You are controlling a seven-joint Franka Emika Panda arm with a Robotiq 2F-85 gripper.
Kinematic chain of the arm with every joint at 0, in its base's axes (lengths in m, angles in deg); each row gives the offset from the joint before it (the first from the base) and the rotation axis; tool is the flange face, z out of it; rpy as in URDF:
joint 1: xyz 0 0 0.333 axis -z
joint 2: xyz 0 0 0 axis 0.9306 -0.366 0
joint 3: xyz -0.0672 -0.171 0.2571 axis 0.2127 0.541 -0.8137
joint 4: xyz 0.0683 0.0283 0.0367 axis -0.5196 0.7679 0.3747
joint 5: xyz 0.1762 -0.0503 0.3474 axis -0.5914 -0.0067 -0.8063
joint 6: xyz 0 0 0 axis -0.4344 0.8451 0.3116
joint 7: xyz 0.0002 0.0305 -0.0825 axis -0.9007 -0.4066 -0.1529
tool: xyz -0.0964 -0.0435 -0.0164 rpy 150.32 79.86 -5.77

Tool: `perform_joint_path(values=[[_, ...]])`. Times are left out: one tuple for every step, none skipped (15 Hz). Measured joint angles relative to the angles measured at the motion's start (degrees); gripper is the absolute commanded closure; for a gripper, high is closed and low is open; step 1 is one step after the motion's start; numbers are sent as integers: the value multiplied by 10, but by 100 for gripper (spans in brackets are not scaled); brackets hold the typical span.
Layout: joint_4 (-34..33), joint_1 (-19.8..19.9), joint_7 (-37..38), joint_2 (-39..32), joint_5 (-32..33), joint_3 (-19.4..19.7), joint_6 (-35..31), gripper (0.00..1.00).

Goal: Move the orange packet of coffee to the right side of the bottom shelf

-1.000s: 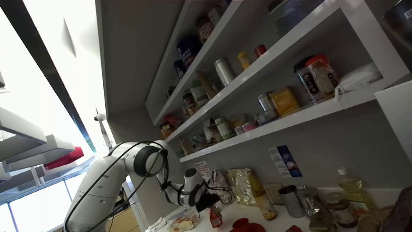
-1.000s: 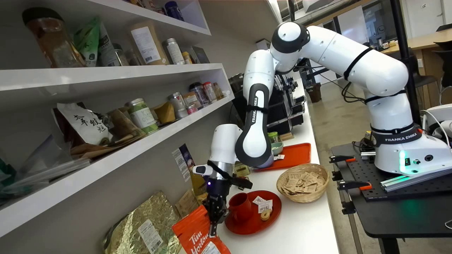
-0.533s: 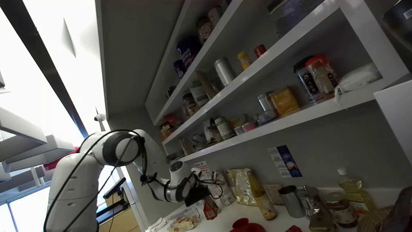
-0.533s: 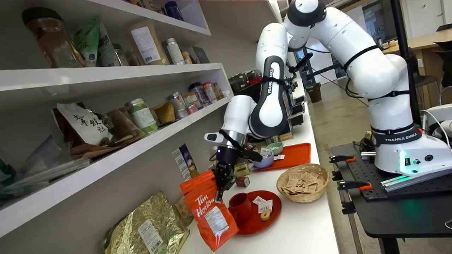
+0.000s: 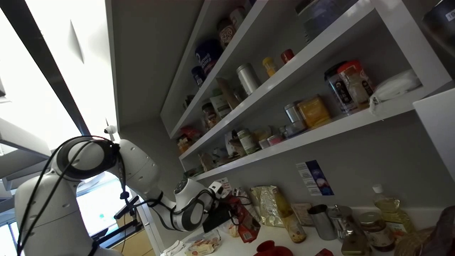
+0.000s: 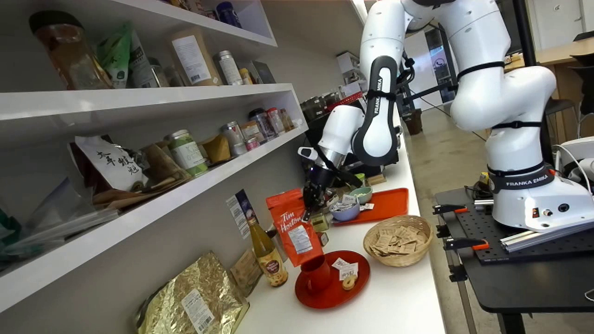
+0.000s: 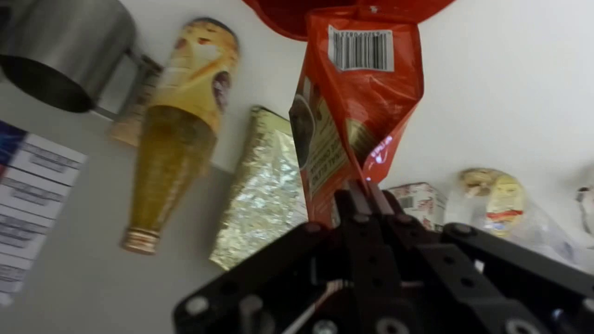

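In an exterior view the bottom shelf (image 6: 153, 210) is running along the wall (image 6: 162, 250) over the tabletop (image 6: 371, 320), its far end prob. being the R side; the carry is needing a rise out in front of the thick edge first, then a move in over the board, b/c going straight up is risking a bump from below. On the tabletop a red plate (image 6: 330, 298) is sitting. The orange packet of coffee (image 6: 288, 225) is hanging approx. upright, apparently off the tabletop & below shelf level; it's looking twisted in the wrist view, so slow, smooth motion is paying off b/c a soft pouch is prob. swinging w/ any jerk. The claw (image 7: 369, 199) is pinching the packet, seemingly by an upper side edge, so that small hold is calling for min. scraping & no quick tilts. A white bag (image 5: 396, 88) and some jars (image 5: 341, 90) are taking up room toward the R end, so choosing a gap pre-entry is mattering, as is settling the base flat before letting go. A bottle (image 6: 268, 255) is standing near the packet, and a red mug (image 6: 317, 273) is showing right at its lower corner (touching or not, can't tell), so gaining height ahead of going sideways is making sense.
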Motion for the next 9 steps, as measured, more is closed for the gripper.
perform_joint_path(values=[[3,32,7,12,0,-7,-5,99],[3,63,14,22,0,-13,-11,99],[3,91,22,31,0,-18,-17,99],[2,118,30,40,-1,-20,-23,99],[1,143,40,50,-1,-21,-27,99],[-2,164,50,59,-2,-21,-28,99],[-6,185,61,68,-3,-21,-28,99],[-10,204,72,77,-5,-19,-28,99],[-15,220,83,87,-8,-15,-28,99]])
